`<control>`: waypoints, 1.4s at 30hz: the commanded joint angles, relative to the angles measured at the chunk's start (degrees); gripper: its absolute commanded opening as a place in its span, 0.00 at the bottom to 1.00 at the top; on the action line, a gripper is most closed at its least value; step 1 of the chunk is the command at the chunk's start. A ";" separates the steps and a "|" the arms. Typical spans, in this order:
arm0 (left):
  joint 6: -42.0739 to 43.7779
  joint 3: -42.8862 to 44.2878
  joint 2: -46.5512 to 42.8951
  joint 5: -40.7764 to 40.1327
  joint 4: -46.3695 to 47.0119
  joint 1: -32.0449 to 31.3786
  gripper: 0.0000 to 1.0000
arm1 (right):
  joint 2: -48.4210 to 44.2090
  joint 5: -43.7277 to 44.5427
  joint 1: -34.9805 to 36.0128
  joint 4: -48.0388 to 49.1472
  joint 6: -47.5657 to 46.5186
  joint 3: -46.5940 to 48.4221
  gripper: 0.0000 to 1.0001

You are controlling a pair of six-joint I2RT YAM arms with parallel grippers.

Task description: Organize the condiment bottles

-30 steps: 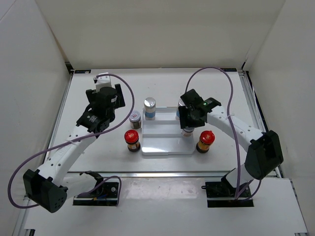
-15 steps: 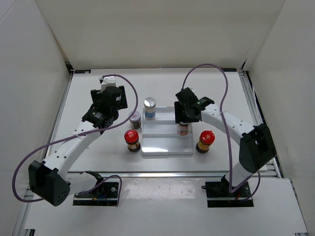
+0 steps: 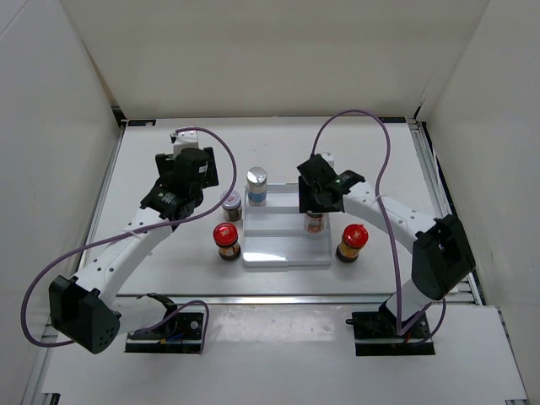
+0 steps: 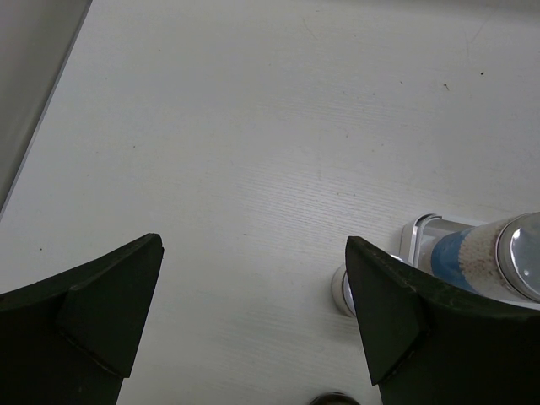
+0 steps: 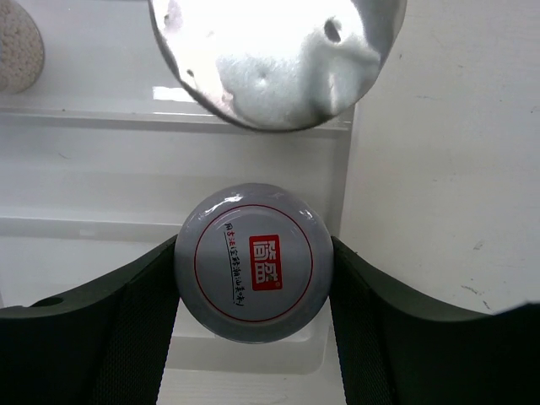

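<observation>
My right gripper (image 3: 315,202) is shut on a grey-lidded jar (image 5: 253,261) with a red logo. It holds the jar over the right end of the white stepped tray (image 3: 283,253), at the middle step. A silver-capped bottle (image 5: 278,51) stands just behind the jar. The other silver-capped bottle (image 3: 256,184) stands at the tray's back left and shows in the left wrist view (image 4: 498,261). A second grey-lidded jar (image 3: 231,205) sits on the table left of the tray. Red-lidded jars stand at the tray's front left (image 3: 226,240) and right (image 3: 352,240). My left gripper (image 3: 192,179) is open and empty over bare table (image 4: 253,253).
White walls enclose the table on three sides. The tray's corner (image 4: 422,232) lies just right of my left gripper's right finger (image 4: 380,312). Purple cables loop above both arms.
My right gripper has carried the grey-lidded jar a little left and back over the tray's right end. My left arm barely moved, then held still.
</observation>
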 commanded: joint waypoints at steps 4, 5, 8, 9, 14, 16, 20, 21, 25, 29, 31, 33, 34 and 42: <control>0.37 -0.17 -0.94 0.36 0.05 0.22 1.00 | -4.51 7.21 2.94 1.31 1.71 -1.75 0.11; 0.37 -0.17 -0.94 0.36 0.05 0.22 1.00 | -5.56 8.00 3.47 2.18 1.71 -2.62 0.11; 0.37 -0.70 -2.17 -0.16 0.05 0.22 1.00 | -6.72 9.40 4.70 5.09 0.91 -4.82 0.11; 0.37 -0.70 -2.17 -0.17 0.05 0.22 1.00 | -6.72 9.41 4.70 5.09 0.91 -4.82 0.11; 0.89 -0.70 -2.17 -0.17 0.05 0.22 1.00 | -7.94 14.06 5.23 4.48 1.44 -4.82 0.11; 0.89 -0.70 -2.17 -0.17 0.05 0.22 1.00 | -7.95 14.07 5.23 5.27 0.83 -4.82 0.11; 0.89 -0.70 -2.17 -0.17 0.05 0.22 1.00 | -7.95 15.13 5.23 5.27 0.83 -4.21 0.11; 0.89 -0.70 -2.17 -0.17 0.05 0.22 1.00 | -7.95 15.13 5.23 5.27 0.83 -4.21 0.11; 0.89 -0.70 -2.17 0.36 0.05 0.22 1.00 | -7.95 14.60 5.76 5.88 0.30 -2.99 0.11; 0.89 -0.70 -2.70 0.36 0.05 0.22 1.00 | -6.19 14.60 5.76 6.94 -0.23 -2.46 0.11; 0.89 -0.70 -2.70 0.36 0.05 0.22 1.00 | -4.52 14.60 5.76 6.94 -0.23 -2.45 0.11; 0.89 -0.70 -2.70 0.88 0.05 0.22 1.00 | -3.74 14.60 5.76 7.46 0.47 -2.45 0.11; 0.89 -0.70 -2.70 0.89 0.05 0.22 1.00 | -3.12 14.60 5.76 7.47 1.17 -2.45 0.11; 1.42 -0.70 -2.70 0.89 0.05 0.22 1.00 | -3.82 15.13 5.76 9.83 0.13 -2.02 0.11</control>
